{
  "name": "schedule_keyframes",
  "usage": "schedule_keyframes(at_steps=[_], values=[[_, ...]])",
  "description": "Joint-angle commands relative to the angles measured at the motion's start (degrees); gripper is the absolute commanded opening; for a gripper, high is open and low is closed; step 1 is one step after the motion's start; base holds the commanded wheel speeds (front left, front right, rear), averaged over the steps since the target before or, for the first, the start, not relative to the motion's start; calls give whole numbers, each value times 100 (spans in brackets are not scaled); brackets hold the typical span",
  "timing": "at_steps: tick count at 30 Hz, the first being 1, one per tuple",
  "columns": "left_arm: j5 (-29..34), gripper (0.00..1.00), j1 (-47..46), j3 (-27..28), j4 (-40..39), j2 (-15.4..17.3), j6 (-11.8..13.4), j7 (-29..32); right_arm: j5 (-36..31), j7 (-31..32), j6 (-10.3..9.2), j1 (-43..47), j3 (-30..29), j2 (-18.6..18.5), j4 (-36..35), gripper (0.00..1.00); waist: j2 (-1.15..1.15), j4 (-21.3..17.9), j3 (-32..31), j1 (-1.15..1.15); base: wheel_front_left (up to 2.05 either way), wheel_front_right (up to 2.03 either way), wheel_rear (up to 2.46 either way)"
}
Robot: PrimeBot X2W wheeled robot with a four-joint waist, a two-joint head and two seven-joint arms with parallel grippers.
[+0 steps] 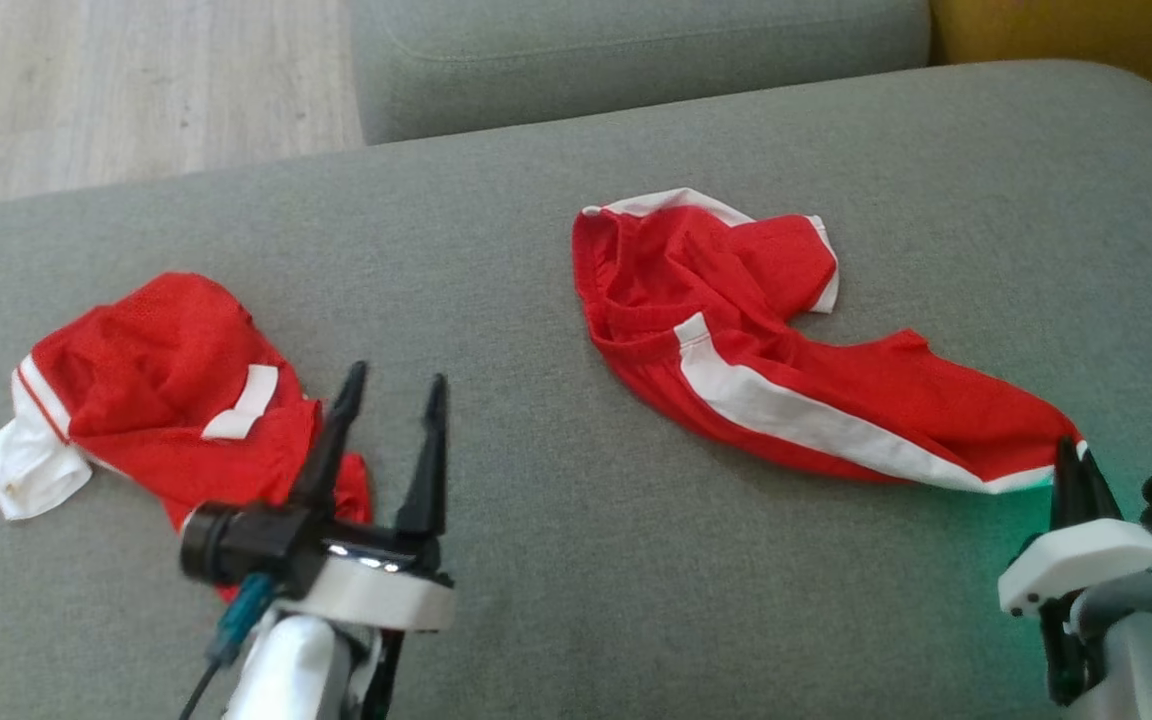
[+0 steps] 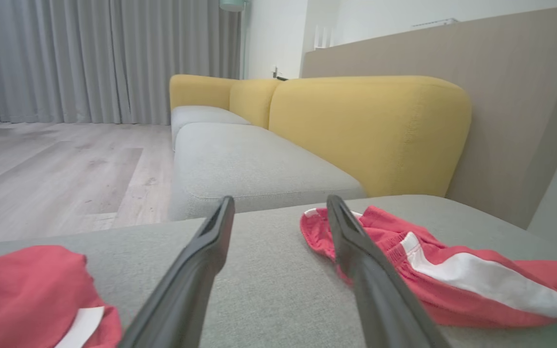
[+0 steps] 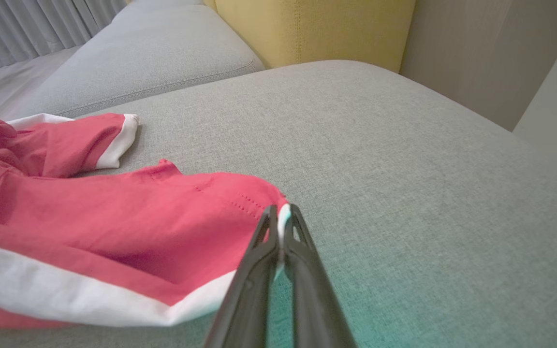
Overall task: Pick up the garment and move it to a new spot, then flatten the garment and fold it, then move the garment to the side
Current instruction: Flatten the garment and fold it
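1. Second garment [image 1: 151, 385]: red with white trim, crumpled, at eight o'clock on the grey sofa cushion [image 1: 556, 580] in the head view.
2. Left pincer [image 1: 397, 375]: just at three o'clock of the second garment, fingers spread wide and pointing toward twelve, nothing between them.
3. Garment [image 1: 736, 350]: red with a white side stripe, rumpled, lying from the cushion's middle out toward four o'clock.
4. Right pincer [image 1: 1071, 450]: at four o'clock, fingers pressed together on the garment's white-edged corner.
5. Yellow backrest [image 2: 370, 130]: at one o'clock in the left wrist view.
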Motion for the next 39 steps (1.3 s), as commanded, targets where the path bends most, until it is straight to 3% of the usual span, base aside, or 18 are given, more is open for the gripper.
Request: schedule_keyframes(at_steps=[1,8,15,25,39], values=[[76,100,-565,-111,-63,77,-109,167,103,-164,-4,-211,233,-31,-110,0,0,-66,89,0,0,0,0],[-107,100,-1489,-1152,455,128,-251,1236,251,-313,-4,-353,396,-31,3,0,0,-222,308,0,0,0,0],[-1043,100,-2709,-2437,1110,311,-259,2063,446,-443,-4,-621,665,-31,208,0,0,-448,575,0,0,0,0],[-1803,100,-3673,-3258,1936,418,-260,2286,651,-593,-4,-915,999,-31,471,0,0,-697,853,0,0,0,0],[-2466,100,-4246,-3968,2602,379,-260,2216,742,-669,-4,-1068,1210,-31,608,0,0,-941,1007,0,0,0,0]])
